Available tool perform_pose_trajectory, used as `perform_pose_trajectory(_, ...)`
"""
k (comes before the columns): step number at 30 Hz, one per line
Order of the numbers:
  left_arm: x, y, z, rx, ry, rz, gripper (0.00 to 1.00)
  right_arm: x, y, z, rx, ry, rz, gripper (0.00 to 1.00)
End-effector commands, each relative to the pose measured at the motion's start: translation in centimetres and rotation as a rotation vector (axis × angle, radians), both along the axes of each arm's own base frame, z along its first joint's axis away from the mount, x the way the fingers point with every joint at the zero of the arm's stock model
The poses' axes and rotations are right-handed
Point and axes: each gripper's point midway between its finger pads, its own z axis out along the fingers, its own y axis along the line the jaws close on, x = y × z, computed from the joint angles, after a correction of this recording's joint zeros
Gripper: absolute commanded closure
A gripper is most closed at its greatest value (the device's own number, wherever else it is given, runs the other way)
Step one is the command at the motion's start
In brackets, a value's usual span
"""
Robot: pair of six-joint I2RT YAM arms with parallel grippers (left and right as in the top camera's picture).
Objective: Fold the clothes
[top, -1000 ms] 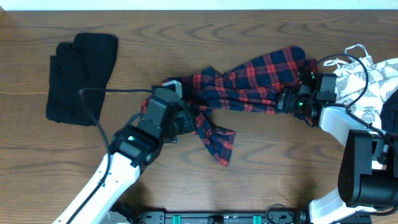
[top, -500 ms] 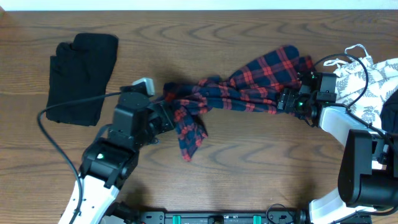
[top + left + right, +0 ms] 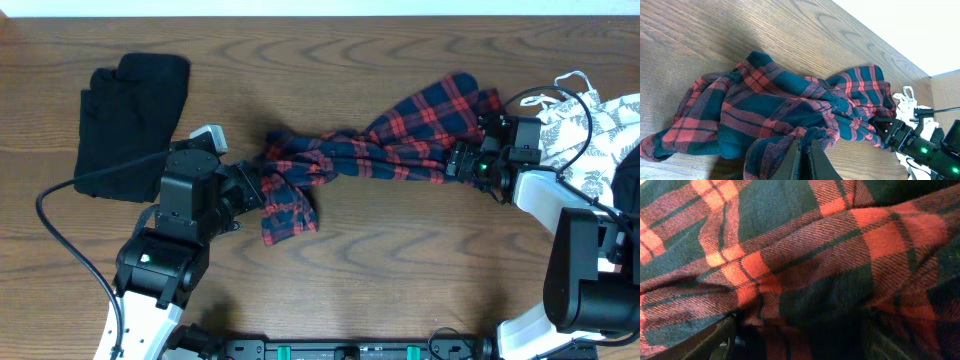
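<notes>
Left arm: your left arm (image 3: 150,268) comes up from the near-left edge of the worktop (image 3: 420,280), elbow bent, wrist pointing right.
Left end effector: your left end effector (image 3: 802,152) has its fingers pressed together, with a fold of the plaid shirt (image 3: 400,140) pinched at the tips.
Right arm: your right arm (image 3: 540,195) reaches from the near-right corner, forearm low and aimed left.
Right end effector: your right end effector (image 3: 458,160) has its jaws standing wide around a thick bunch of the shirt. The wrist view shows two dark fingers (image 3: 715,342), at the lower left and lower right.
Spacing: your two end effectors are well apart, facing each other.
</notes>
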Motion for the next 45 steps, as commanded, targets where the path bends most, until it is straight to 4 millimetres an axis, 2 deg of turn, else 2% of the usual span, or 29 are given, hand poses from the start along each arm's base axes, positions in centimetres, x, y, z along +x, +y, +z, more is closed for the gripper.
perform_pose_trajectory(1,0.2,0.9,0.8,0.023,-0.040,0.019,0.94,-3.6,0.3,-4.5,0.017,0.167,-0.026,0.22)
perform_pose_trajectory(5,0.7,2.2,1.8,0.020,-0.066,0.062,0.94,-3.6,0.3,-4.5,0.017,0.167,-0.025,0.22)
perform_pose_trajectory(12,1.2,3.8,7.1,0.061,-0.214,0.071,0.94,-3.6,0.3,-4.5,0.017,0.167,-0.026,0.22)
perform_pose_trajectory(17,1.2,3.5,9.4,0.044,-0.260,0.061,0.94,-3.6,0.3,-4.5,0.017,0.168,-0.026,0.22)
perform_pose_trajectory(21,1.1,3.1,10.2,0.029,-0.276,0.042,0.94,-3.6,0.3,-4.5,0.017,0.168,-0.026,0.22)
perform_pose_trajectory(26,1.0,3.0,10.1,0.025,-0.270,0.033,0.94,-3.6,0.3,-4.5,0.017,0.168,-0.026,0.21)
perform_pose_trajectory(30,0.9,3.0,9.3,0.031,-0.235,0.032,0.94,-3.6,0.3,-4.5,0.017,0.167,-0.025,0.21)
perform_pose_trajectory(38,0.2,2.9,5.0,0.057,-0.053,0.017,0.94,-3.6,0.3,-4.5,0.017,0.168,-0.025,0.21)
perform_pose_trajectory(45,-0.2,1.5,1.4,0.023,0.115,-0.055,0.94,-3.6,0.3,-4.5,0.017,0.169,-0.025,0.21)
